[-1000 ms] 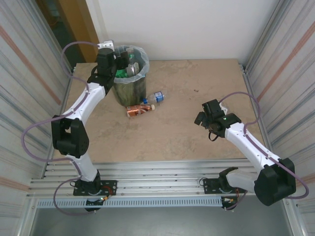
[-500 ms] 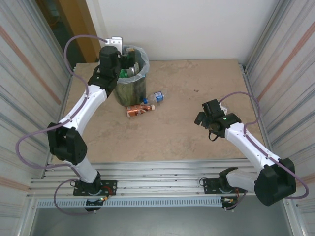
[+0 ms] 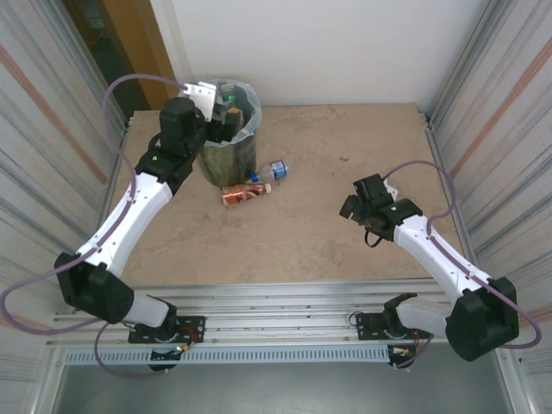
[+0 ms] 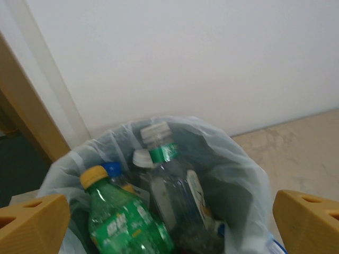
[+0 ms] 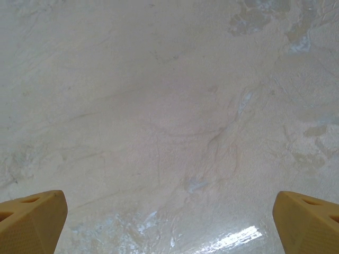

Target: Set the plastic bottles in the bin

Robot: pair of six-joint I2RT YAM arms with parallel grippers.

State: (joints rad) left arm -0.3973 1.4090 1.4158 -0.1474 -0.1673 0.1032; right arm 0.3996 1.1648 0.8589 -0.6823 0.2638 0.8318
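Stone tabletop (image 3: 302,241); green bottle (image 4: 124,227) in bin (image 4: 244,170), label illegible; left hand (image 4: 169,219), right hand (image 5: 169,217) apart.

Beige stone-patterned tabletop (image 3: 302,233), white back wall (image 3: 345,52), ribbed metal side panels (image 3: 43,103)

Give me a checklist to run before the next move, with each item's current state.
1. Left gripper empty: ok, jaws open above the tall dark cylindrical bin with its pale bag liner.
2. Right gripper empty: ok, open over the beige table.
3. All bottles binned: not ok; a brown-orange plastic bottle and a clear blue-capped plastic bottle lie beside the bin.
4. Bin upright: ok.
5. Room left in the bin: cannot tell; a green yellow-capped bottle stands high inside.
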